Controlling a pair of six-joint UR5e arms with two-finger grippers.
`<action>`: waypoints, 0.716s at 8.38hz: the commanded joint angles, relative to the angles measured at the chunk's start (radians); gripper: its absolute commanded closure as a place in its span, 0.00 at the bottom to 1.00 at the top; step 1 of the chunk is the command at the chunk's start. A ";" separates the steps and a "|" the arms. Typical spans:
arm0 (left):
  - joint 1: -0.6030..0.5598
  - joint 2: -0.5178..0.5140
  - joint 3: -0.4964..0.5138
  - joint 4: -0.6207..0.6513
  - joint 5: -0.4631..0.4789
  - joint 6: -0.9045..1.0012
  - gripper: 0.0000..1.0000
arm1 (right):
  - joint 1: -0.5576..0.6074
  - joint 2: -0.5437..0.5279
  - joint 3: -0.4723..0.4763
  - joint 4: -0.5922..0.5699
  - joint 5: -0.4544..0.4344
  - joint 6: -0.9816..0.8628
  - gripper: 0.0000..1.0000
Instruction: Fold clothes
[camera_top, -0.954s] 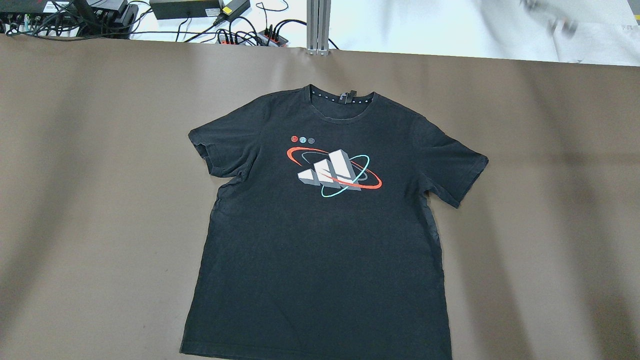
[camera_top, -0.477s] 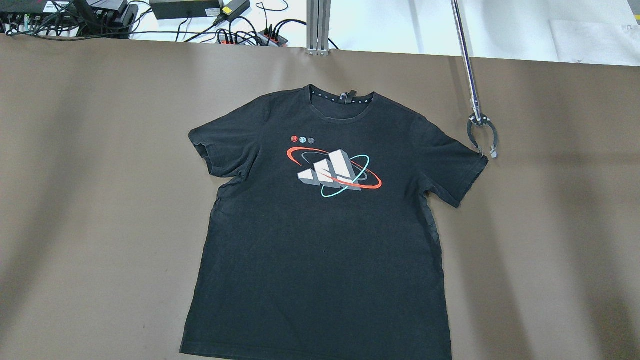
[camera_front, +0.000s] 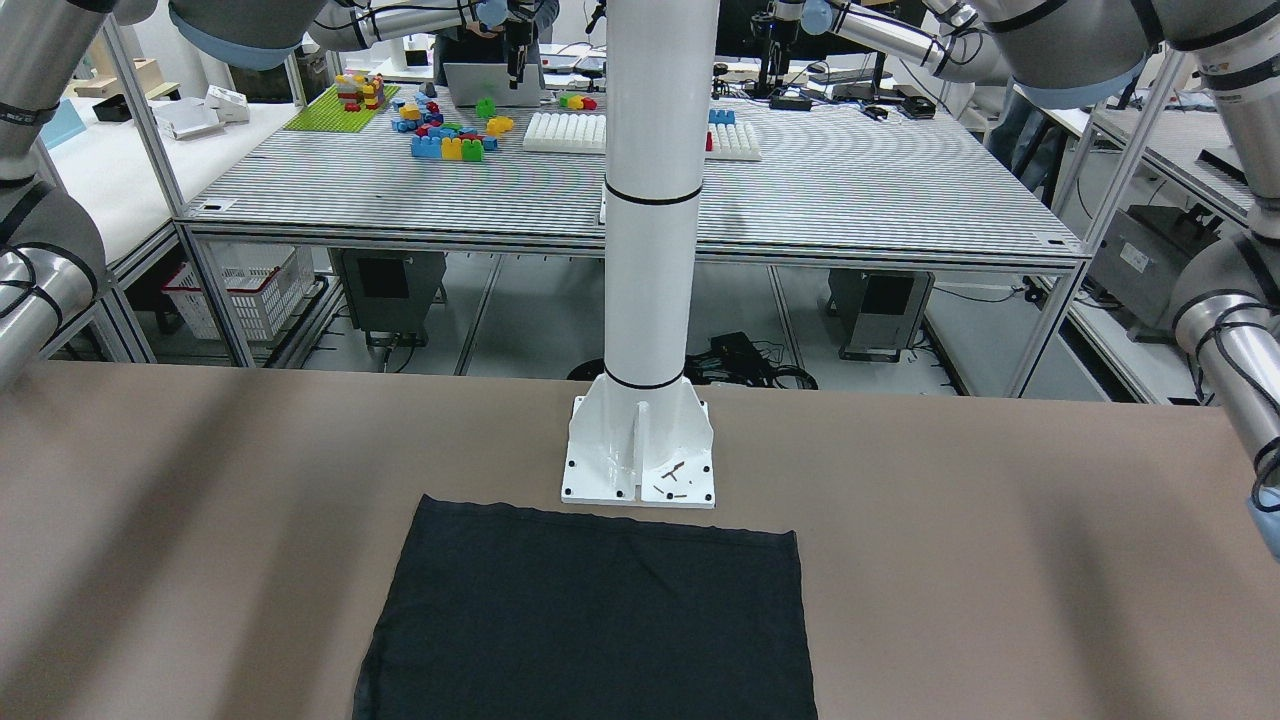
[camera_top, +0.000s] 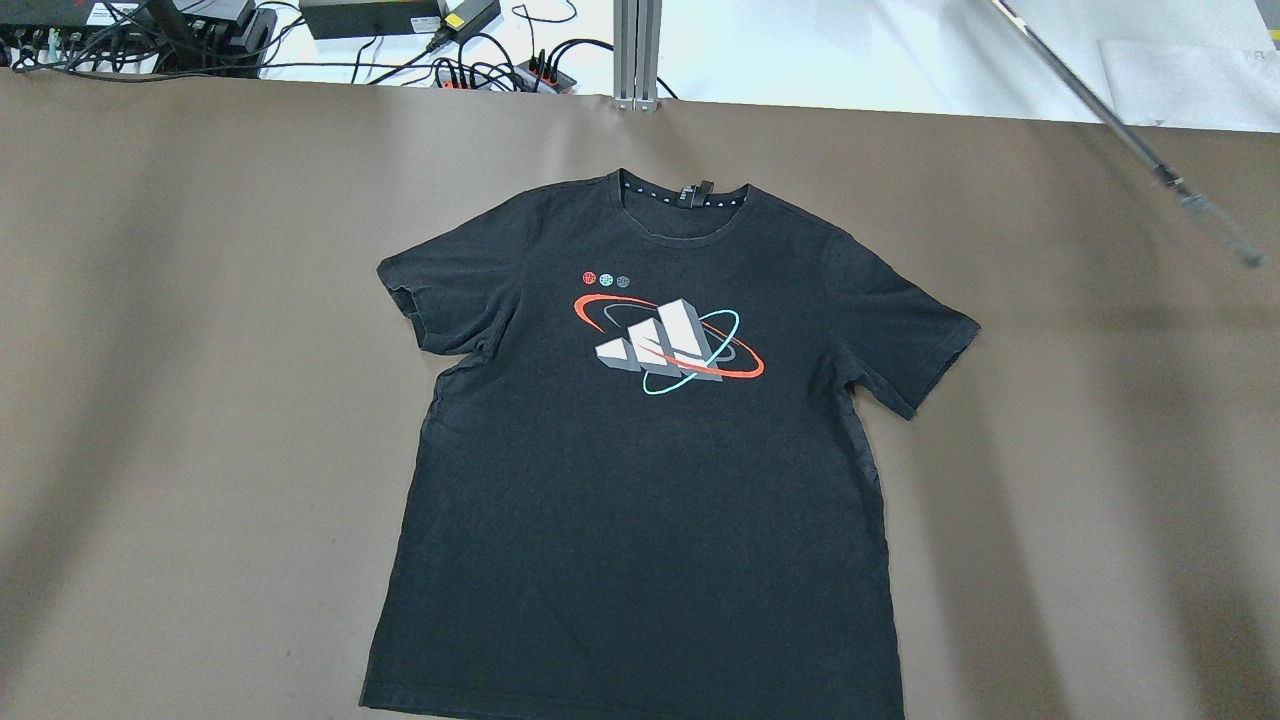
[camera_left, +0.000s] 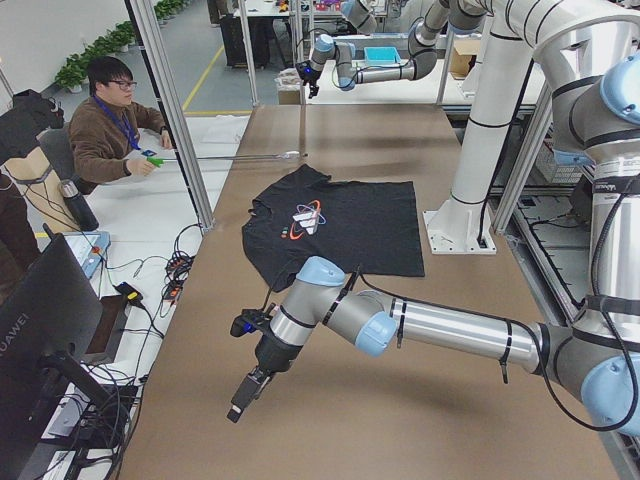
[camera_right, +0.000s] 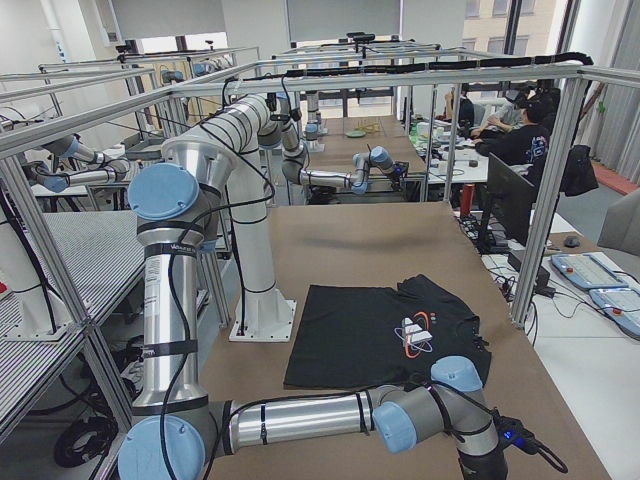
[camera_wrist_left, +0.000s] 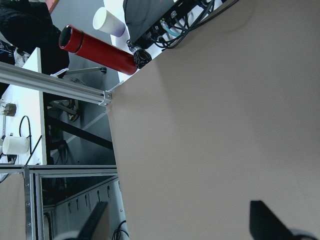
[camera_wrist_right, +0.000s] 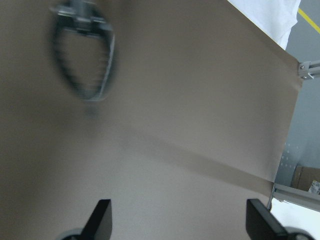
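The clothes are one black T-shirt with a red, white and teal chest print. It lies flat and face up on the brown table, collar toward the far edge. Its plain hem end shows in the front-facing view. My left gripper is open over bare brown table near the table's edge, well away from the shirt. It hangs high there. My right gripper is open too, with only bare table below it. Neither gripper shows in the overhead view.
A person seated beside the table holds a long reach tool, whose blurred claw hangs over bare table. The white pole base stands just behind the hem. Cables and power strips line the far edge.
Half a second ago the reach tool's claw touched the shirt's right sleeve tip. It has since swung away to the right, leaving the sleeve spread slightly further out.
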 joint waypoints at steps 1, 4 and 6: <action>0.008 -0.023 0.009 0.001 0.002 -0.001 0.00 | -0.001 0.000 -0.001 -0.006 0.001 0.008 0.06; 0.016 -0.025 0.004 -0.002 -0.003 -0.002 0.00 | -0.001 0.000 -0.007 -0.012 0.003 0.008 0.06; 0.017 -0.031 -0.001 -0.002 -0.007 -0.002 0.00 | -0.001 0.006 -0.007 -0.036 0.001 0.007 0.06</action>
